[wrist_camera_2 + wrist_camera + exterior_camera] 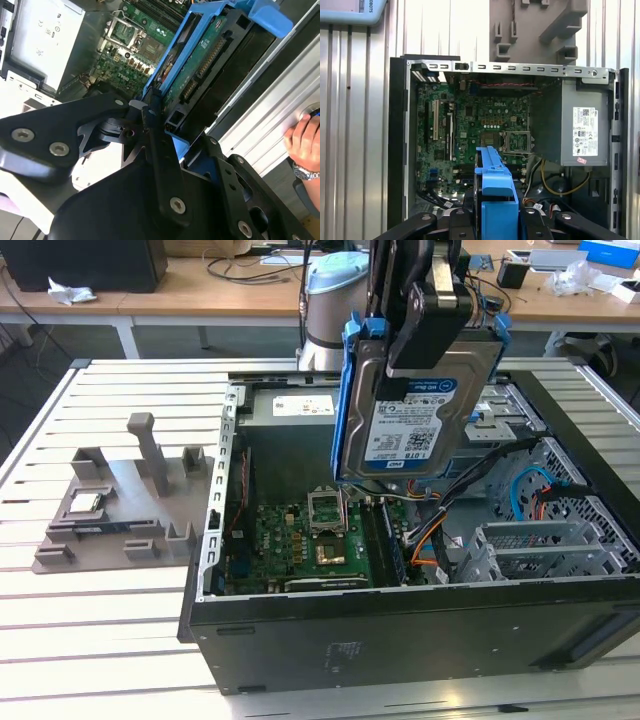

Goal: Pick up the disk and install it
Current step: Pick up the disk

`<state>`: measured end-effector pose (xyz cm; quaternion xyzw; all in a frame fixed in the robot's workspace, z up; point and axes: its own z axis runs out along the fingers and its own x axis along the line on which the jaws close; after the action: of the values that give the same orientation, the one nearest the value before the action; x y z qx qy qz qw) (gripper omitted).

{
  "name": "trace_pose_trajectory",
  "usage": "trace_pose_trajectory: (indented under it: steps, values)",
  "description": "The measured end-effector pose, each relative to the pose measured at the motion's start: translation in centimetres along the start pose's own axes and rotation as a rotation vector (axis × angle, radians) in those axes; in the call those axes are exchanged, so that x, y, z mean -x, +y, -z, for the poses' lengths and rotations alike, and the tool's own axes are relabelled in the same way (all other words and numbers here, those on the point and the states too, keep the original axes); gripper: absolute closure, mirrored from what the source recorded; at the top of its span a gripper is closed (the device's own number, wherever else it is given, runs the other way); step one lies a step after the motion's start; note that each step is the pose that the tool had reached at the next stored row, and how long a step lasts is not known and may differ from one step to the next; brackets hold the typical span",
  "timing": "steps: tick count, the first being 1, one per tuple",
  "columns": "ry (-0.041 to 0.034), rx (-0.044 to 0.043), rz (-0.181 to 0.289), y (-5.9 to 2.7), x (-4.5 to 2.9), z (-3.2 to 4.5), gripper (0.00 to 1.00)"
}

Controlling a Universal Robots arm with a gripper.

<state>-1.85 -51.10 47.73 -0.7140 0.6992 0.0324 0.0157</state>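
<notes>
1. The gripper (425, 348) is clamped shut on the upper edge of the disk (410, 420). The disk hangs upright in the air above the open computer case (400, 640), with its label facing the exterior view.
2. A blue bracket (349, 390) frames the disk. In the second wrist view the fingers (159, 160) grip near one end only, so a jolt could probably make the disk swing or slip.
3. Below it lie the motherboard (290, 540) and the processor socket (329, 508). A dropped or badly lowered disk would likely strike them.
4. Orange and black cables (430, 545) cross the case floor toward the metal drive cage (540, 545) on the exterior view's right. They could snag a bracket corner or block a seat.
5. A person's hand (305, 140) rests on the slatted table (120, 620) in the second wrist view, just outside the case. A wide swing of the arm could reach it.
</notes>
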Motion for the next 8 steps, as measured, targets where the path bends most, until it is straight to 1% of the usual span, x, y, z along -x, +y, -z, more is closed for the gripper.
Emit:
trace_pose_trajectory:
  steps: [8]
  values:
    - [0.0002,0.0001,0.000,-0.98,-0.22,-0.07,0.63]
